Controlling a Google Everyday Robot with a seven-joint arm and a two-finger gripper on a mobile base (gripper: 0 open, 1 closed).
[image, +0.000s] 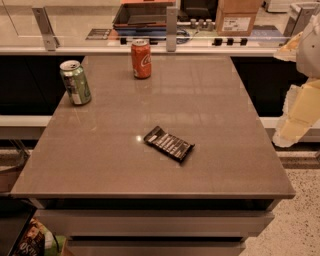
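A dark candy bar wrapper (169, 143) lies flat near the middle of the brown table (210, 100). A green soda can (75, 82) stands upright at the far left edge. An orange-red soda can (141, 58) stands upright near the back, left of centre. My gripper (299, 107), cream and white, hangs at the right edge of the view, off the table's right side and above the floor. It holds nothing and touches nothing. The candy bar is the nearest object, well to its left.
Behind the table runs a counter with a glass partition (100, 20), a dark tray (142, 17) and a cardboard box (239, 17). Speckled floor (295, 220) lies at the lower right. A colourful package (32, 240) sits on the floor at the lower left.
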